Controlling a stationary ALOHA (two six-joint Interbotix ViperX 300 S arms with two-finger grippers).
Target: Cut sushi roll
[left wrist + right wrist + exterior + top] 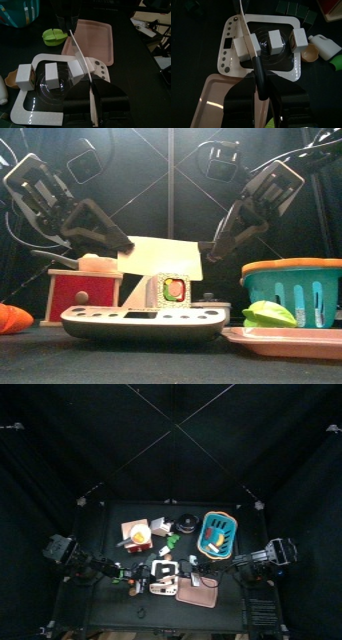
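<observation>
Nearest me sat the white board point(140, 320), mid-counter point(40, 353), carrying the sushi roll point(174, 288). The left gripper point(91, 95) had its fingers clamped on the knife point(163, 256), edge down over the roll, seemingly to slice. The right gripper point(261, 85) was closed on the knife too, holding its black handle.

A: Lighting?
B: Dim overall. Black curtains point(80, 444) swallow most of it; light falls from above onto the table point(120, 599).

A: Glare, blur?
B: A bright sheen on the pink tray point(212, 102). The near jaws in both wrist views are soft and dark.
</observation>
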